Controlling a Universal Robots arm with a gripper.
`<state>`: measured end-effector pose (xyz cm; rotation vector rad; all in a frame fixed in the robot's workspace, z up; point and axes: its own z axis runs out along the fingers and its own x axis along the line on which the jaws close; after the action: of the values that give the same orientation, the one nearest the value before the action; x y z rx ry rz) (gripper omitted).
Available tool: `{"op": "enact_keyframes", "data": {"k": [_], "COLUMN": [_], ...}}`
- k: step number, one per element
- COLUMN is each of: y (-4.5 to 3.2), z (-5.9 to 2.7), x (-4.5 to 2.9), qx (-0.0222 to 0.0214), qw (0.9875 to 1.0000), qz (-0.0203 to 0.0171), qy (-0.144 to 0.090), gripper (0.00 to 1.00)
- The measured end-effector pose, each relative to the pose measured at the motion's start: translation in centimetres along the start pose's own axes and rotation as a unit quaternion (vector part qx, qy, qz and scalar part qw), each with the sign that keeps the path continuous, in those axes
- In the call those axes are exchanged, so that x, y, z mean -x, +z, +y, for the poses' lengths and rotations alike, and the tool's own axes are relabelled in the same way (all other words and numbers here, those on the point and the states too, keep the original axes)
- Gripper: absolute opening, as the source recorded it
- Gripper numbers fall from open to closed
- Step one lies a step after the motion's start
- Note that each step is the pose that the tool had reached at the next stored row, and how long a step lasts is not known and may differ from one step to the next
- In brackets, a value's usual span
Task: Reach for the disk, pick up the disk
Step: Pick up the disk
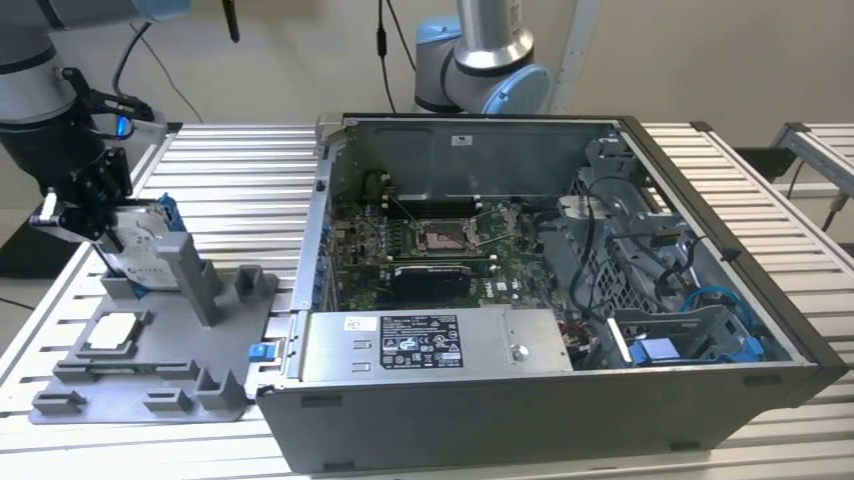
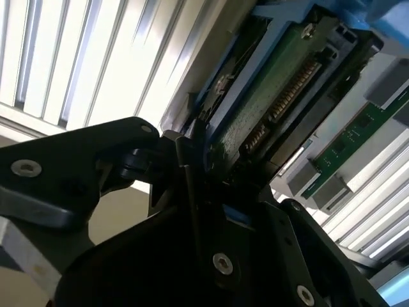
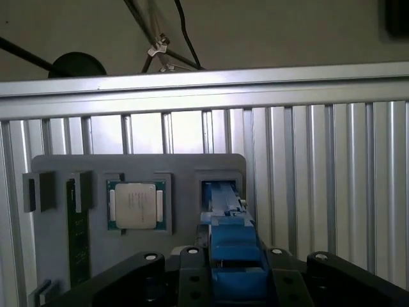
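One disk (image 1: 135,236) upright, long axis vertical

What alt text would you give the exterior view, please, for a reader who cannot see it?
A robot arm's claw is at the disk, which stands on edge in a grey fixture tray on a slatted table. An open computer case sits to the exterior view's right.
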<state>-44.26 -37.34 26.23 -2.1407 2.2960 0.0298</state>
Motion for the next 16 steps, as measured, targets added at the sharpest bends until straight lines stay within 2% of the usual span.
{"op": "enact_keyframes", "data": {"k": [2,3,13,16], "y": [0.02,0.02,0.00,0.00], "z": [-0.01,0.00,0.00,0.00], "x": [0.01,0.00,0.00,-0.01], "qx": [-0.0003,-0.0003,-0.0001,-0.0004], "qw": [1.0000,1.0000,1.0000,1.0000], "qz": [0.0036,0.0042,0.0035,0.0070], "qy": [0.000,0.000,0.000,0.000], "gripper": [0.00,0.00,0.00,0.00]}}
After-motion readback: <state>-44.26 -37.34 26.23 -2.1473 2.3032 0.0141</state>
